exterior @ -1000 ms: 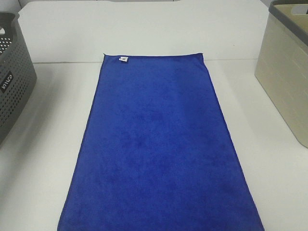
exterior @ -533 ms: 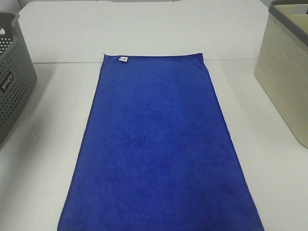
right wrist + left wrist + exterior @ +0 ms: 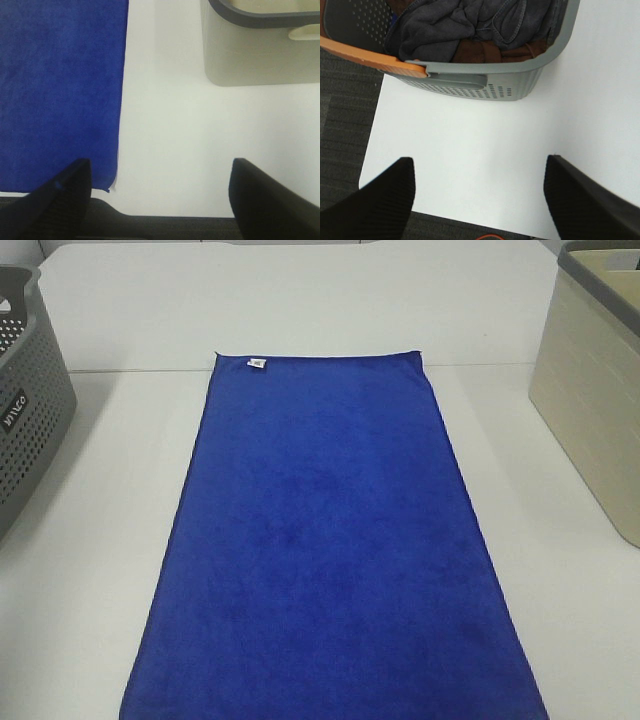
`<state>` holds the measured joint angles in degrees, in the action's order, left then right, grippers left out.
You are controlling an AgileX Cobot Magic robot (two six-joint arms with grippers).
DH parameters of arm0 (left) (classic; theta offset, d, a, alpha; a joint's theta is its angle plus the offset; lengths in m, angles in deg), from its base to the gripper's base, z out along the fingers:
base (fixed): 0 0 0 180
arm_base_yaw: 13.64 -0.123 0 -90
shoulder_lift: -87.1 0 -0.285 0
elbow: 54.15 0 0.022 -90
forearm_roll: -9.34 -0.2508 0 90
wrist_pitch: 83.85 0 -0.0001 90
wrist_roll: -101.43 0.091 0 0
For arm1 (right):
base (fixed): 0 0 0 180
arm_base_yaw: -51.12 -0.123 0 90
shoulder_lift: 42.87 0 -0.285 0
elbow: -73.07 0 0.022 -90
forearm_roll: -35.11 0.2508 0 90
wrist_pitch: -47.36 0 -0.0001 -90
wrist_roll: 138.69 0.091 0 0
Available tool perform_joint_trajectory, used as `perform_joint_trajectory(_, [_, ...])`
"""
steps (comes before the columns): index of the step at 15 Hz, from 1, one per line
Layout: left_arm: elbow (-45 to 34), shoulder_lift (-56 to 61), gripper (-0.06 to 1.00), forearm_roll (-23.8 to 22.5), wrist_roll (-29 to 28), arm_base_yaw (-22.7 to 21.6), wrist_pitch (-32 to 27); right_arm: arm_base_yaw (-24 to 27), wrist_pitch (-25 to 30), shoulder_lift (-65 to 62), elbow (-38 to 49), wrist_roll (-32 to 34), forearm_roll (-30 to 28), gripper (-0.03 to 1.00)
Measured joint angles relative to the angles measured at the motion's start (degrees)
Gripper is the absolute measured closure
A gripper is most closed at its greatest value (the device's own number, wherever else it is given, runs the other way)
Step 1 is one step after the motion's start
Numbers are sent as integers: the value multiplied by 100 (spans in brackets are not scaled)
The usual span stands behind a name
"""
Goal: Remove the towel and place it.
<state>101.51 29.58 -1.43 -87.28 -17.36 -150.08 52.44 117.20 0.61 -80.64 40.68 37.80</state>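
Note:
The royal-blue towel lies flat and spread out on the white table, running from the middle to the front edge, with a small white tag near its far left corner. Its near right corner also shows in the right wrist view. My left gripper is open and empty above the table's front left edge, near the grey basket. My right gripper is open and empty above bare table just right of the towel's edge. Neither gripper shows in the exterior high view.
A grey perforated basket stands at the left; the left wrist view shows it filled with dark clothes and with an orange handle. A beige bin with a dark rim stands at the right, also seen in the right wrist view.

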Motion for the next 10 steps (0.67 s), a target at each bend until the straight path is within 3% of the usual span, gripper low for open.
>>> perform_joint_trajectory(1, [-722,968,27,-6,-6,0,327,0,0,-647,372,0,-6,22])
perform_joint_trajectory(6, [-1891,2796,27,-23,74,0,751,0,0,-1896,1140,-338,-6,22])
perform_joint_trajectory(10, [-2172,3839,27,-29,103,0,791,0,0,-2962,1822,-355,-6,22])
